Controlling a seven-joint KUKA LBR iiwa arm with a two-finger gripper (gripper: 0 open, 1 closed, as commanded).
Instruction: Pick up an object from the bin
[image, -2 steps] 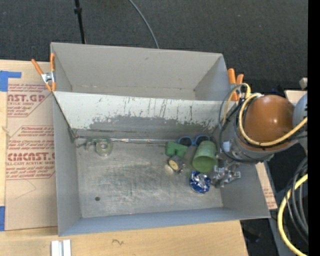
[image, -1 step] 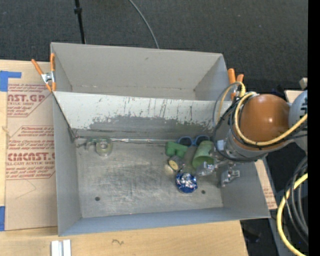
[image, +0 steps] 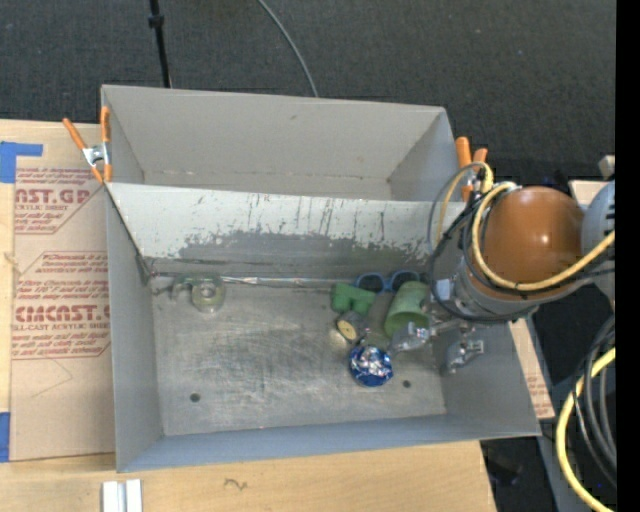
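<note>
The tool (image: 440, 340) sits at right centre of the frame, low inside the grey metal bin (image: 250, 400). I cannot tell how far it is open or whether it has hold of anything. Nearest to it, just to its left, is the light green plastic cylinder (image: 407, 306). Further left lie a blue-and-white speckled ball (image: 371, 366), a small beige piece (image: 347, 328) and a darker green block (image: 349, 296).

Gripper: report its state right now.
Gripper: cannot be told, open or closed; it sits beside the green cylinder near the bin wall on the view's right.
</note>
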